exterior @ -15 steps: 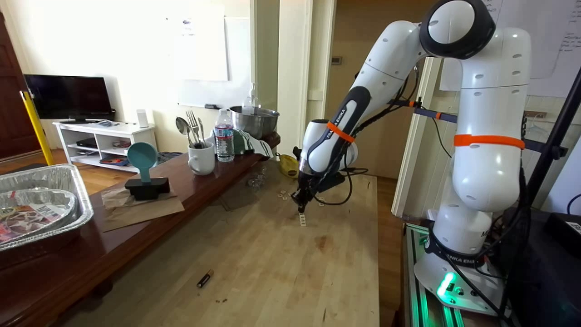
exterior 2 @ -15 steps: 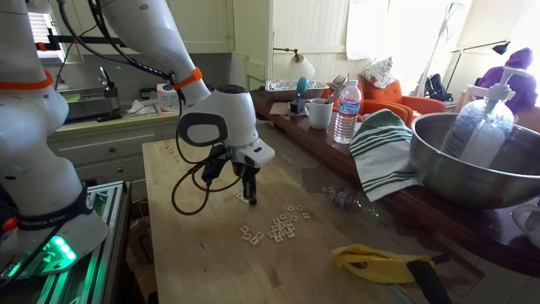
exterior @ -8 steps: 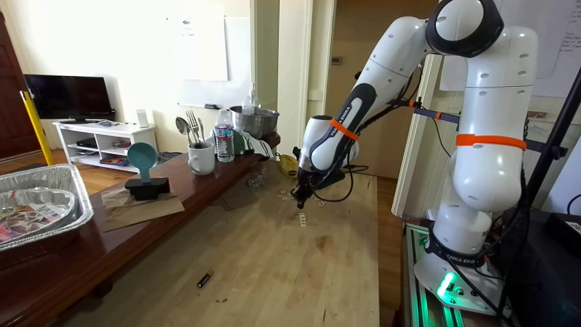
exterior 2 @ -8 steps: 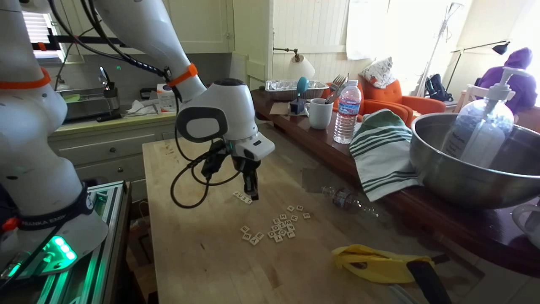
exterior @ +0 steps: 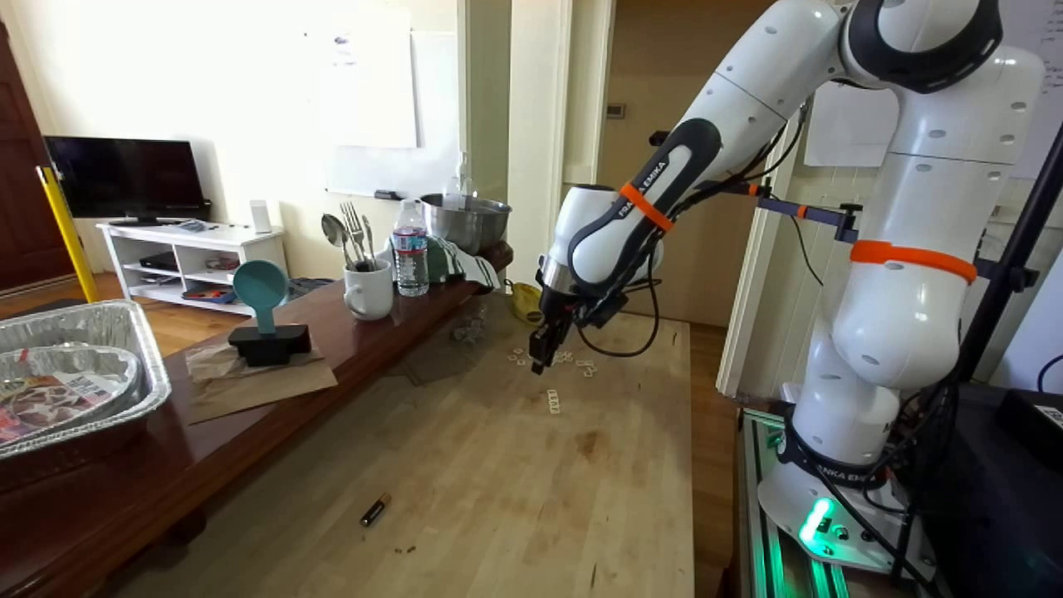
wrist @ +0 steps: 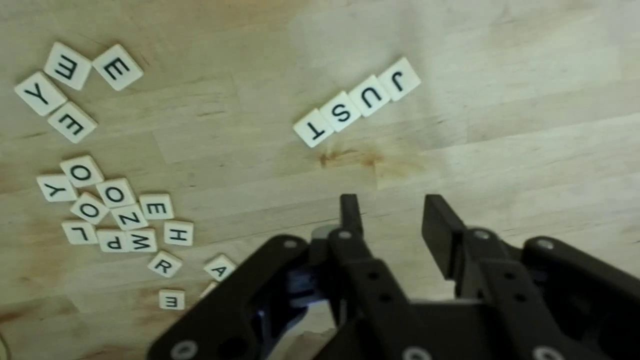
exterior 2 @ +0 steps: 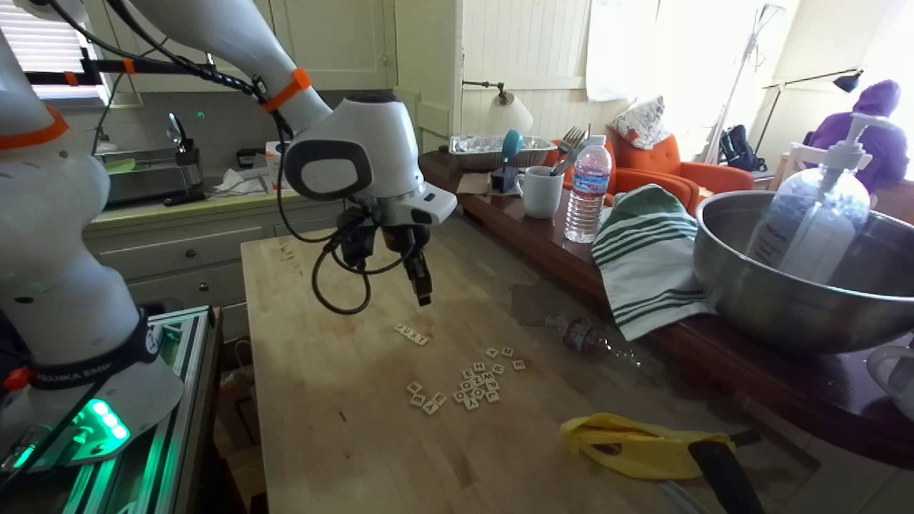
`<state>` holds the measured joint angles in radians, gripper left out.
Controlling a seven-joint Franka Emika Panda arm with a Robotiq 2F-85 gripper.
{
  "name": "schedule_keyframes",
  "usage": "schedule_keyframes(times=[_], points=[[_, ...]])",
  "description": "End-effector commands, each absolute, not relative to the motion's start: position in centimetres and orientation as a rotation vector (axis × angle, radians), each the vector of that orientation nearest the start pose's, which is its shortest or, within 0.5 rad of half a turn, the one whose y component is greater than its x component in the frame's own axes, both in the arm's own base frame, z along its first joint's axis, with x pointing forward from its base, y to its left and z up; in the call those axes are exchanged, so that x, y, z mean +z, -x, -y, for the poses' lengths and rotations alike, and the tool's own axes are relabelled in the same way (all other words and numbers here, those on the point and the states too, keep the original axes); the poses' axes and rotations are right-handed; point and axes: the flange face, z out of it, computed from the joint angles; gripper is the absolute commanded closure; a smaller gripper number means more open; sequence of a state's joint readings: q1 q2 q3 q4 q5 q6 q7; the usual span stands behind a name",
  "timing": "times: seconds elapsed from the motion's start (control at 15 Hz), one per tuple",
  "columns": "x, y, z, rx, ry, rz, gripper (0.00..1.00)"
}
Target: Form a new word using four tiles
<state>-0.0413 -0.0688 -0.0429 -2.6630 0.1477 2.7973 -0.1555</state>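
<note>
Four square cream letter tiles (wrist: 357, 102) lie side by side on the pale wooden tabletop (exterior: 498, 498), spelling JUST. The black two-fingered gripper (wrist: 391, 215) hangs above the tabletop near this row, jaws spread, nothing between them. Word-building looks finished, so the next move likely calls only for backing away without brushing the row. Loose cream letter tiles (wrist: 125, 214) scatter near the row; well apart from it, a glossy reddish-brown wooden counter (exterior: 353, 340) bears a white ceramic mug (exterior: 368, 292).

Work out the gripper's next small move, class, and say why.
Probably raise the gripper, leaving the JUST tiles alone: all four line up in reading order, so the word looks finished, and the open gripper holds nothing.
</note>
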Motion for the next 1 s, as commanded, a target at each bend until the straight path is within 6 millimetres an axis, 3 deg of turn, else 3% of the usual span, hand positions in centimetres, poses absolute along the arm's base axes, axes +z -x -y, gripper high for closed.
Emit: schedule_keyframes(times=[0.0,0.27,0.67,0.8,0.93], points=[[29.9,-42.1,3.0,-0.258,3.051,0.209,0.29],[30.7,-41.3,2.6,-0.188,3.025,0.489,0.01],[31.0,-40.0,3.3,-0.136,3.008,0.798,0.00],[30.7,-41.0,3.3,-0.153,3.024,0.745,0.00],[30.7,-40.7,3.3,-0.151,3.023,0.779,0.00]])
